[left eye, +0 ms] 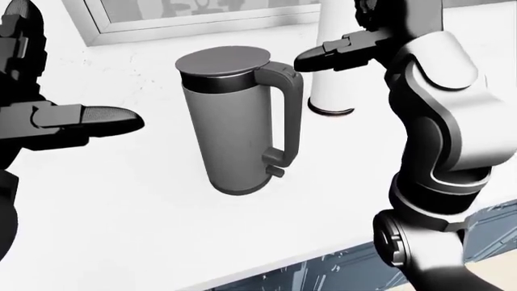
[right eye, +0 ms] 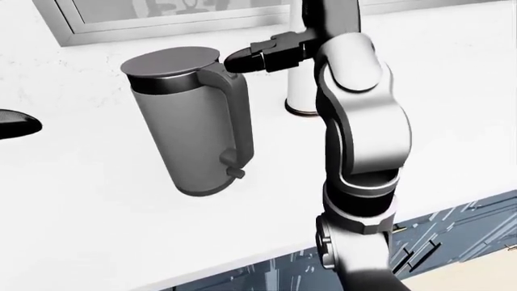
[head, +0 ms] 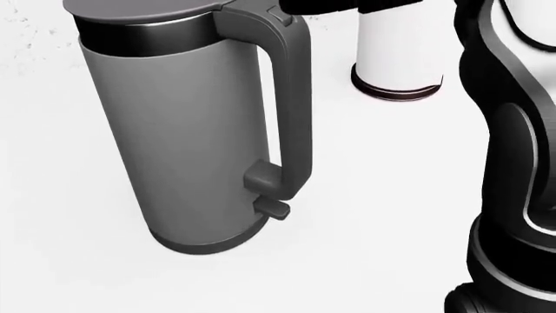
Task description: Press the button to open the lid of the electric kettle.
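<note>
A grey electric kettle (left eye: 230,130) stands upright on the white counter (left eye: 121,200), its flat lid (left eye: 222,60) down. Its dark handle (left eye: 289,115) faces right, and the small lid button (head: 279,14) sits on the handle's top. My right hand (left eye: 313,59) reaches in from the right with fingers stretched out, its tip just right of and slightly above the handle's top; in the right-eye view that right hand (right eye: 240,60) looks almost against it. My left hand (left eye: 113,118) hovers open to the kettle's left, apart from it.
A white cylinder with a dark base ring (left eye: 330,91) stands just behind and right of the kettle, under my right forearm. A window frame (left eye: 202,21) runs along the top. The counter's near edge (left eye: 291,260) crosses the bottom.
</note>
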{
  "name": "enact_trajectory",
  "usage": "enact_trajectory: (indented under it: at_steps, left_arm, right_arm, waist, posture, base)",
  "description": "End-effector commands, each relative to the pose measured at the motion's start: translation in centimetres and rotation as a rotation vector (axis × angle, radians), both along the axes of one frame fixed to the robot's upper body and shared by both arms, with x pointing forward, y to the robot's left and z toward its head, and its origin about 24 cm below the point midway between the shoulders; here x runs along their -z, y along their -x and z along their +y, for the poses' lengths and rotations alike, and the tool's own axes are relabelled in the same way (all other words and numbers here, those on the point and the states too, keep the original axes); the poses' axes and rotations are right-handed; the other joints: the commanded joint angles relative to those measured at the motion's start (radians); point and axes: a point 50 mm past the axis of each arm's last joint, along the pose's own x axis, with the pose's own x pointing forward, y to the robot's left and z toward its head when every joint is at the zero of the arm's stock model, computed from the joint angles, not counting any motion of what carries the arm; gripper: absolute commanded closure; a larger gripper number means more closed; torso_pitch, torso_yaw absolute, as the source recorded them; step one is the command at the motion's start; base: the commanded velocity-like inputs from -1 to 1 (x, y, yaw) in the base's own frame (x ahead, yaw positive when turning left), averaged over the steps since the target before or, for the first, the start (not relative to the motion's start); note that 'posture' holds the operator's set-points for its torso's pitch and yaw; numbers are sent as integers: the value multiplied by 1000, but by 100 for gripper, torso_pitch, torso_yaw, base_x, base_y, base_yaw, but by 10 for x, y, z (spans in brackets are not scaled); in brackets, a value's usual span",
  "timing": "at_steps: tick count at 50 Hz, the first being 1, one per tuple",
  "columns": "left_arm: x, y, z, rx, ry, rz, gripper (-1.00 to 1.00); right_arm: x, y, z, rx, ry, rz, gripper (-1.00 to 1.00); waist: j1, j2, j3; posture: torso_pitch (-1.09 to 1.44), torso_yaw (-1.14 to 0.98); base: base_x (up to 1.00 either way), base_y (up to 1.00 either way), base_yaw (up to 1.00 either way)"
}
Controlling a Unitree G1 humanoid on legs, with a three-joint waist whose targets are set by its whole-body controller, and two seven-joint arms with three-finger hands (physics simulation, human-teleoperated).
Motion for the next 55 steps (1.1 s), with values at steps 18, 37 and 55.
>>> enact_trajectory:
  at_steps: [18, 37, 55]
  left_arm:
    - [-9, 4, 2, -13, 3, -56, -100]
    - [-9, 5, 1, -12, 3, -58, -100]
    - [-10, 6, 2, -14, 4, -60, -100]
  right_arm:
    - [-15, 3, -3, 21, -10, -74, -100]
    - [-15, 0, -5, 52, -21, -63, -100]
    - [-10, -4, 1, 50, -11, -49, -100]
  waist:
    - [1, 3, -16]
    - [1, 4, -16]
    - [0, 5, -17]
  posture:
    - [-26, 0]
    - [-26, 0]
    - [-26, 0]
  base:
    - [0, 0, 0]
    - [0, 0, 0]
    - [0, 0, 0]
